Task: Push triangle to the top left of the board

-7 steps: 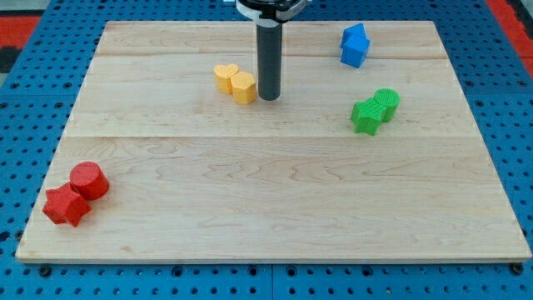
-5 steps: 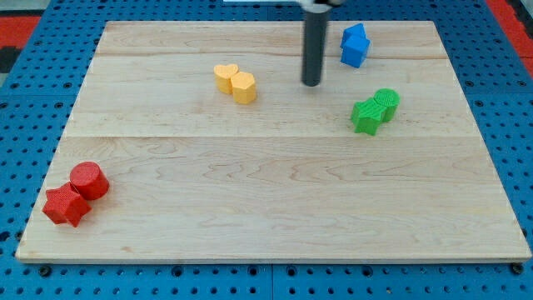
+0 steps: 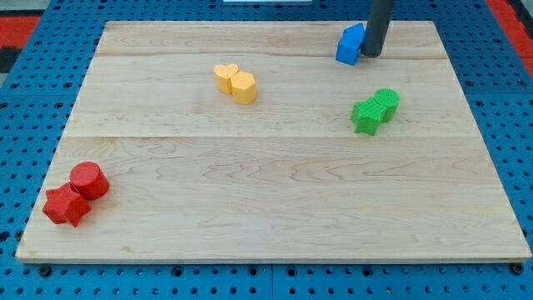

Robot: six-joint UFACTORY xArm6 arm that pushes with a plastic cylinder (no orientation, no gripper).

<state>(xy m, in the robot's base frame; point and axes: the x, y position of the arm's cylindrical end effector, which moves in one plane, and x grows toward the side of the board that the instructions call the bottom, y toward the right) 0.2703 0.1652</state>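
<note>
While the rod is planted at the view's top right, my tip is seen touching the right side of the blue blocks. Two blue blocks appear to be there, close together and partly hidden by the rod; their shapes cannot be made out for certain, so which one is the triangle cannot be told. They sit near the top edge of the wooden board, right of centre, well apart from the top left corner.

No jaws are carried on the end effector: only a straight dark rod is seen, so nothing is spread, pressed together or pinched.

Other items on the board:
- yellow heart and yellow block, touching, upper middle, left of the tip
- green block and green cylinder, touching, below the tip, at the view's right
- red cylinder and red star, touching, bottom left corner

The board is laid on a blue perforated tabletop.
</note>
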